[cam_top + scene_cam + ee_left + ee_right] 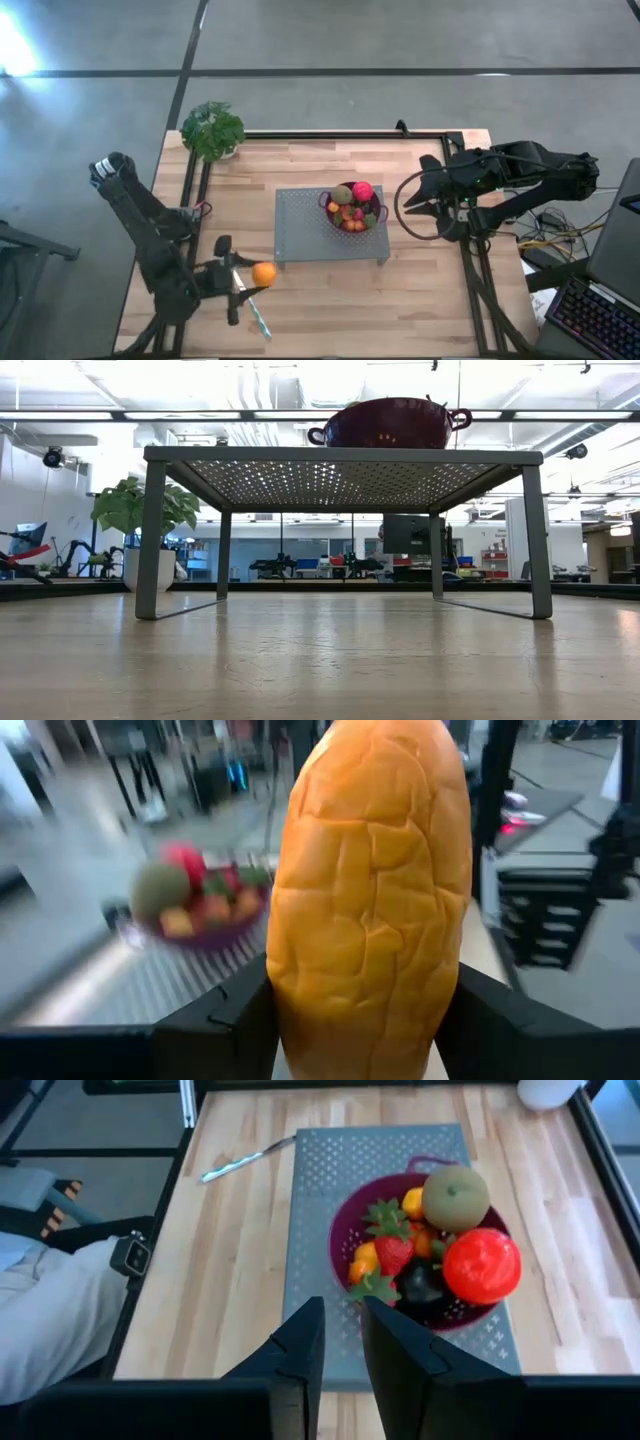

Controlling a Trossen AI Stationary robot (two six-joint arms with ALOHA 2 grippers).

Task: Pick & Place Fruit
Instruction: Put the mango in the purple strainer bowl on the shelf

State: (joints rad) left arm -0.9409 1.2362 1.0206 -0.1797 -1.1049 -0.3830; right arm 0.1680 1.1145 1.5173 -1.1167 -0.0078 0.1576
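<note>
**Orange fruit held, bowl loaded on rack**

Orange fruit [370, 890] pinched in left gripper [243, 281], above the desk [330, 305] near the knife [259, 320]. Remaining fruit sits in purple bowl [345, 1240] on grey rack [300, 215]. Right gripper [340, 1345] hangs beside the rack, fingers narrowly parted, holding nothing.

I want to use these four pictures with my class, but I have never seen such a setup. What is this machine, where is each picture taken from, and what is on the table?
Two robot arms work at a wooden table. One picture looks straight down, one looks level across the tabletop, and one comes from each arm's wrist. A grey perforated stand carries a purple bowl of small fruit, including a pink-red ball. A potted plant stands at a corner and a knife lies near the left arm. The left gripper holds an orange fruit. The right gripper, nearly closed and empty, waits beside the stand.
</note>
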